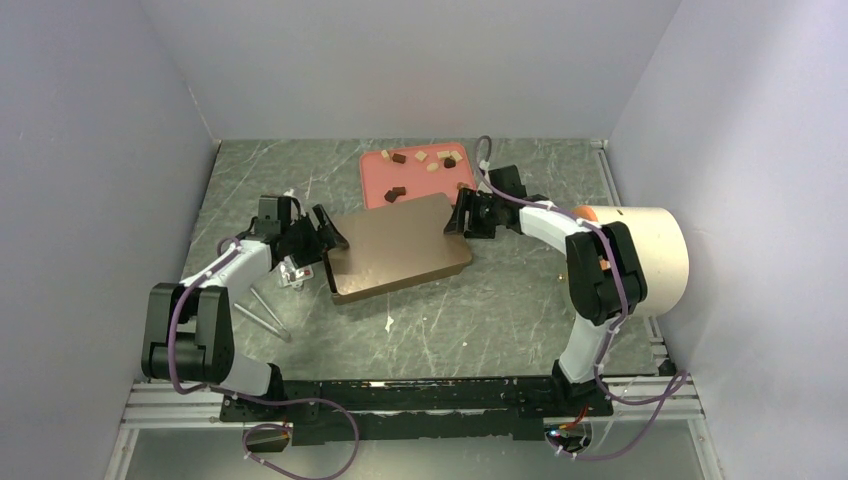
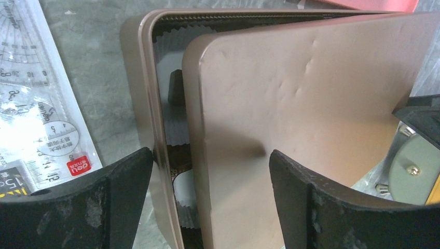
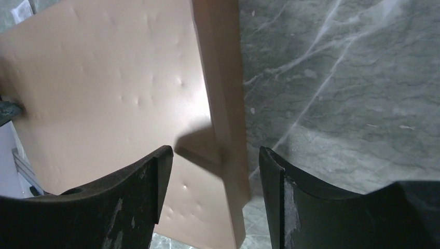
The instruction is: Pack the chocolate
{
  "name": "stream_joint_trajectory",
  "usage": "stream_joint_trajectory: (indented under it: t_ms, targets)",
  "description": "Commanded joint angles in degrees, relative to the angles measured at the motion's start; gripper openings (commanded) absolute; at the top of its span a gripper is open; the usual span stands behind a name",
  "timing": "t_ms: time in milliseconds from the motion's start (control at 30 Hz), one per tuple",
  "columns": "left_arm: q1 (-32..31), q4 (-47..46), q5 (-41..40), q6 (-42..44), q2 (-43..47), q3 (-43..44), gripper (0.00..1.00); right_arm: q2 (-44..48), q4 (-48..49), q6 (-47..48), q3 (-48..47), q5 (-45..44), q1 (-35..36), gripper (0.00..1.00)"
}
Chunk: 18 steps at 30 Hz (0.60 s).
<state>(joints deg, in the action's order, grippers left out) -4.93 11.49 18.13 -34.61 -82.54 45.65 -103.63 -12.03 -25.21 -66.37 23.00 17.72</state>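
Several small chocolate chunks (image 1: 397, 157) lie on a flat pink tray (image 1: 375, 175) at the back. A bronze tin (image 1: 345, 285) stands mid-table with its lid (image 1: 395, 240) lying askew on top. In the left wrist view the gap between the tin rim (image 2: 147, 93) and the lid (image 2: 311, 104) shows white paper cups (image 2: 176, 129) and one dark chunk (image 2: 175, 87). My left gripper (image 1: 327, 236) (image 2: 210, 155) is open, straddling the tin's left end. My right gripper (image 1: 463, 216) (image 3: 215, 150) is open around the lid's right edge (image 3: 223, 104).
A clear ruler set (image 2: 36, 104) lies left of the tin, under my left arm. Metal tongs (image 1: 265, 312) lie at the front left. A large cream roll (image 1: 655, 255) sits at the right wall. The pink tray's corner (image 2: 373, 4) shows behind the tin.
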Motion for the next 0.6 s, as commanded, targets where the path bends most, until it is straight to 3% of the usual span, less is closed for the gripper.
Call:
stream_joint_trajectory:
  t_ms: [0, 267, 567]
  targets:
    - [0.2, -2.2, 3.3, 1.3, -0.5, 1.1, 0.87, -0.8, 1.7, -0.8, -3.0, 2.3, 1.4, 0.63]
    - [0.2, -5.8, 6.9, -0.1, -0.6, -0.6, 0.68, 2.1, 4.3, -4.6, -2.2, 4.2, 2.5, 0.54]
    - [0.2, -6.1, 7.2, -0.7, 0.0, -0.9, 0.62, 4.2, 4.4, -4.5, 0.3, -0.1, 2.8, 0.53]
